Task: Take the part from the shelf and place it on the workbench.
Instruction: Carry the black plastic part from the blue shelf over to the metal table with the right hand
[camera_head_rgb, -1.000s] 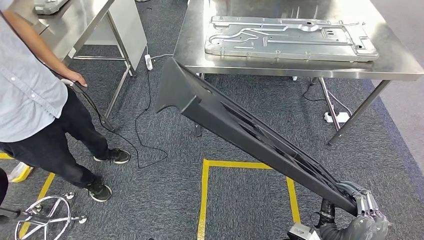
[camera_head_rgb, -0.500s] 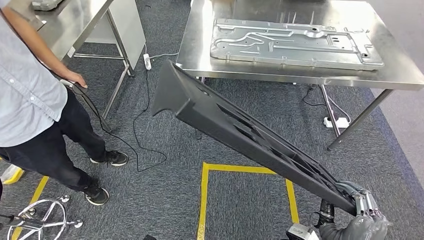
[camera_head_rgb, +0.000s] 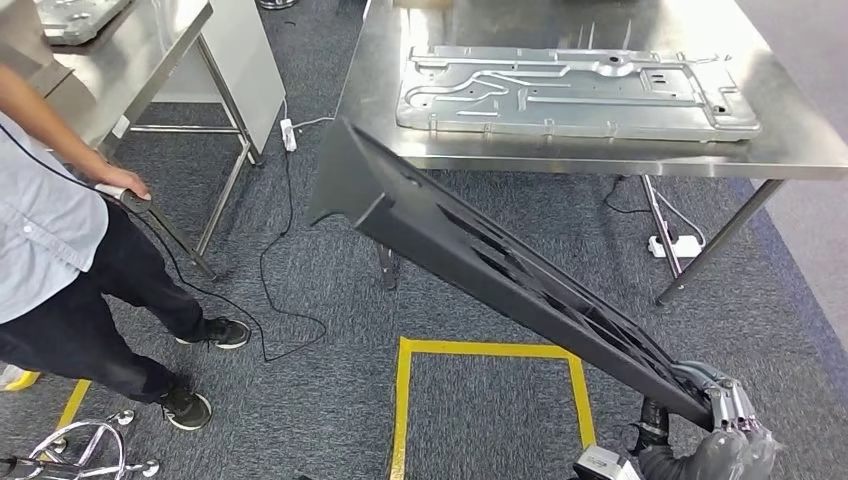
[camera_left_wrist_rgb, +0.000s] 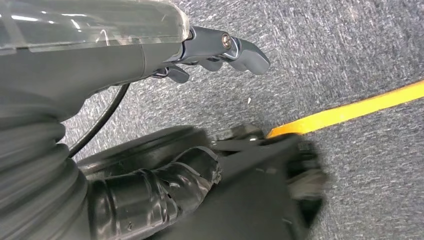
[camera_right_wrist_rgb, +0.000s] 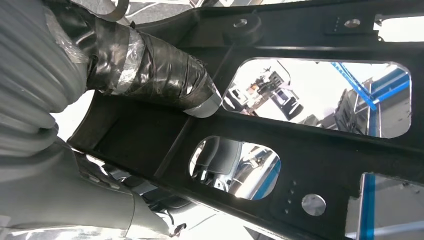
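One long black part (camera_head_rgb: 500, 270) crosses the head view from the lower right corner up toward the centre, its wide end just short of the near edge of the steel workbench (camera_head_rgb: 800, 140) at the top. The right hand (camera_head_rgb: 725, 420) grips its low end at the lower right. A flat grey metal panel (camera_head_rgb: 575, 90) lies on the workbench. At the left a person (camera_head_rgb: 60, 240) stands on the grey carpet, holding a corded device. A yellow floor line (camera_head_rgb: 490, 350) frames a square at bottom centre.

In the left wrist view, the left hand (camera_left_wrist_rgb: 210, 50) hangs over the carpet, fingers loosely curled, holding nothing.

In the right wrist view, the taped thumb presses on the part's ribbed, cut-out frame (camera_right_wrist_rgb: 310, 145).
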